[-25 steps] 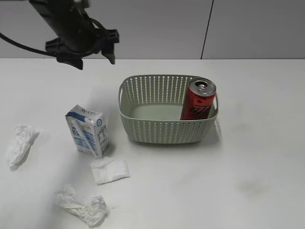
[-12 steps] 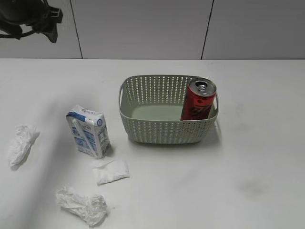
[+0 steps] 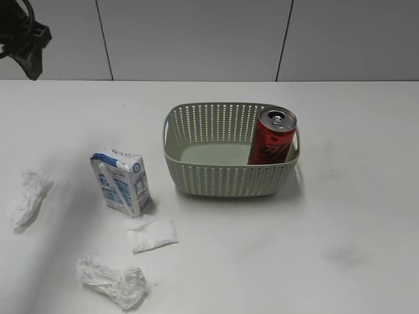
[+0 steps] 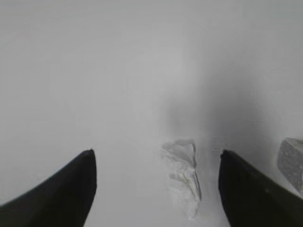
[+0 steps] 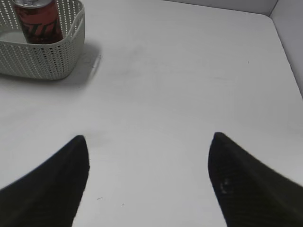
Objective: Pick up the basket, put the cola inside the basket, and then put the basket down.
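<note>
The pale sage-green basket (image 3: 230,171) stands on the white table at mid-frame, with the red cola can (image 3: 272,137) upright inside its right end. Both also show at the top left of the right wrist view, the basket (image 5: 45,59) and the cola (image 5: 40,21). My left gripper (image 4: 156,163) is open and empty, high above the table's left side; in the exterior view only a dark part of it (image 3: 26,39) shows at the top left edge. My right gripper (image 5: 149,146) is open and empty over bare table, right of the basket, and is out of the exterior view.
A blue-and-white drink carton (image 3: 121,181) stands left of the basket. Crumpled white tissues lie at the far left (image 3: 27,197), in front of the carton (image 3: 152,234) and at the front left (image 3: 112,281). One tissue (image 4: 182,177) lies below my left gripper.
My left arm has drawn back up and to the left, away from the basket, until it is almost out of the exterior view. Basket and cola have not moved.
</note>
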Controlling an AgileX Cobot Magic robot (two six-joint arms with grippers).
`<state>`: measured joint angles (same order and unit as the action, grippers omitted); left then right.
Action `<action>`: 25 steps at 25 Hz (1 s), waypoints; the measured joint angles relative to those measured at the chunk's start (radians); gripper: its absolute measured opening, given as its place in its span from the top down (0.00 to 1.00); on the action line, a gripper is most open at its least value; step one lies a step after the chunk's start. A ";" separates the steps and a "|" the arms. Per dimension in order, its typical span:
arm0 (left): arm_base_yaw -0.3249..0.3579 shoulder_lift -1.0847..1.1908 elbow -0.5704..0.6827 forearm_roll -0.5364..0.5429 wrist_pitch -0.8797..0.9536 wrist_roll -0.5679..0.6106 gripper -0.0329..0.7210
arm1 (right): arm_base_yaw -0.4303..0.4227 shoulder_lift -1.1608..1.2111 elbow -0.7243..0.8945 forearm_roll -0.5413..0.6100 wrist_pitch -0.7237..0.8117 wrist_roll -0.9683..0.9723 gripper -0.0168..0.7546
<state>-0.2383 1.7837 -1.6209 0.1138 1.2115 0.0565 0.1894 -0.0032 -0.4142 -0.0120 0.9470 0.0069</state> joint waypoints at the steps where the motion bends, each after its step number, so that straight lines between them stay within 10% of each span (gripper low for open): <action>1: 0.016 -0.009 0.000 -0.029 0.000 0.017 0.15 | 0.000 0.000 0.000 0.002 0.000 0.000 0.21; 9: 0.191 -0.113 0.123 -0.108 -0.027 0.053 0.17 | 0.000 0.000 0.000 0.012 0.000 -0.001 0.21; 25: 0.213 -0.941 0.881 -0.161 -0.221 0.054 0.18 | -0.086 0.000 0.000 0.012 0.000 -0.007 0.21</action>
<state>-0.0251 0.8424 -0.7400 -0.0472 0.9905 0.1109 0.1033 -0.0032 -0.4142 0.0000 0.9470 0.0000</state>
